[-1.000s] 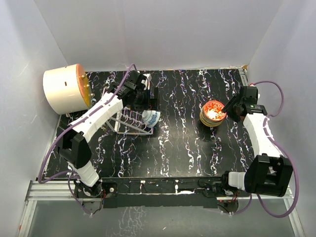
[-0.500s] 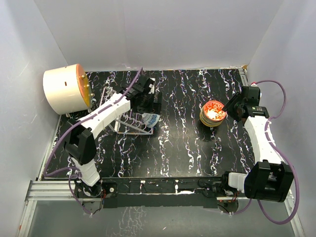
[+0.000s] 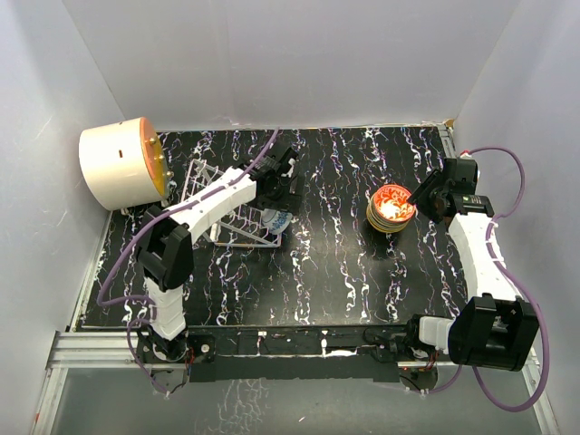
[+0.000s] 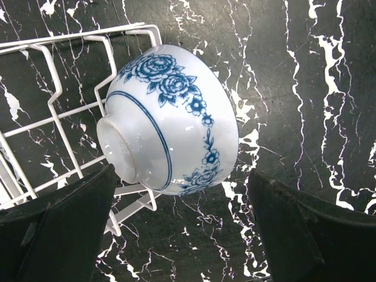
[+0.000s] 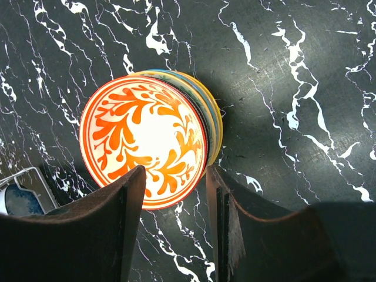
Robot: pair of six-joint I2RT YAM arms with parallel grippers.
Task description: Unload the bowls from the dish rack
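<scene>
Broadly, the black white-veined bench lies bare mid-frame, room enough for a carry. The white wire dish rack, centre-left, holds one white blue-flowered ceramic bowl tipped at its right edge, seemingly the last. The stacked painted bowls, centre-right, are unloaded. The left end effector gapes wide astride that bowl; the right end effector hovers parted, empty, above the stack.

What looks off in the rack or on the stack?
Minor only. The blue-and-white bowl lies on its side at the dish rack's corner, foot toward the left wrist camera, not upright between dividers. The orange bowl sits off-centre on its stack, lower rims showing on one side. No spills or damage visible.
</scene>
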